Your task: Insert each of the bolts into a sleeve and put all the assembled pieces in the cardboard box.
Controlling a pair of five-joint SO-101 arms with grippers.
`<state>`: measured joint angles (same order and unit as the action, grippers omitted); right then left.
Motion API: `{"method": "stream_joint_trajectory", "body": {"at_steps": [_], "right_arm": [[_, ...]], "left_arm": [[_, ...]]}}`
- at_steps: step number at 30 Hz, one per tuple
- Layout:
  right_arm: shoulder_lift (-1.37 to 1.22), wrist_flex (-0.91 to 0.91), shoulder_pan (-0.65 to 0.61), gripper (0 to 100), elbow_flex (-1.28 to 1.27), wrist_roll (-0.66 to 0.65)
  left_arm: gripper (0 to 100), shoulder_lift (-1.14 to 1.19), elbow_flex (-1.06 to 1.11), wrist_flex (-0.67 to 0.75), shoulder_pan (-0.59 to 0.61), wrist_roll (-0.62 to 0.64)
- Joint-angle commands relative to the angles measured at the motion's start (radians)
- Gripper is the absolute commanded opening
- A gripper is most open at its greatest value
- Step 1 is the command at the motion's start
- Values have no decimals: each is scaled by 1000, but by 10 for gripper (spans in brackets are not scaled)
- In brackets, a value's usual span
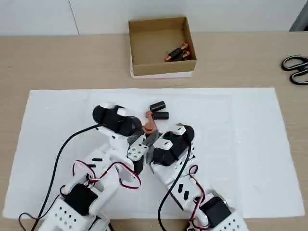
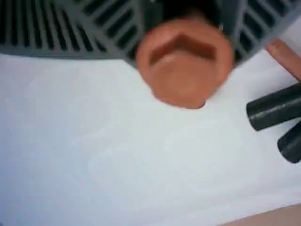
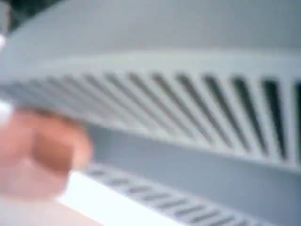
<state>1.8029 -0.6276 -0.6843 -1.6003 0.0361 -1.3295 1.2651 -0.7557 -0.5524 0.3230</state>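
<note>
Bolt [image 2: 184,61] — sleeves [image 2: 274,113] just beside, scissors [image 1: 294,69] well apart

text: none readable | cardboard box [image 1: 149,45]: no legible print | numbers, signs: none

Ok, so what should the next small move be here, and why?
Probably ease the bolt forward to the nearer sleeve and line its shank up with the sleeve's open end. The bolt has no sleeve on it, and that sleeve lies loose just beyond it on the white sheet.
</note>
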Motion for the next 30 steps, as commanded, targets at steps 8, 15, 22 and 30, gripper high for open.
{"method": "stream_joint_trajectory", "body": {"at_steps": [8, 15, 22, 30], "right_arm": [[12, 31, -2, 4, 6, 8], [12, 28, -2, 4, 6, 8], [12, 28, -2, 4, 3, 8], [12, 30, 107, 4, 23, 0]], "left_arm": [[227, -8, -73, -69, 0, -2], [228, -8, -168, -161, 178, 2], [228, -8, -166, -161, 331, 94], [227, -8, -168, -164, 667, 89]]}}
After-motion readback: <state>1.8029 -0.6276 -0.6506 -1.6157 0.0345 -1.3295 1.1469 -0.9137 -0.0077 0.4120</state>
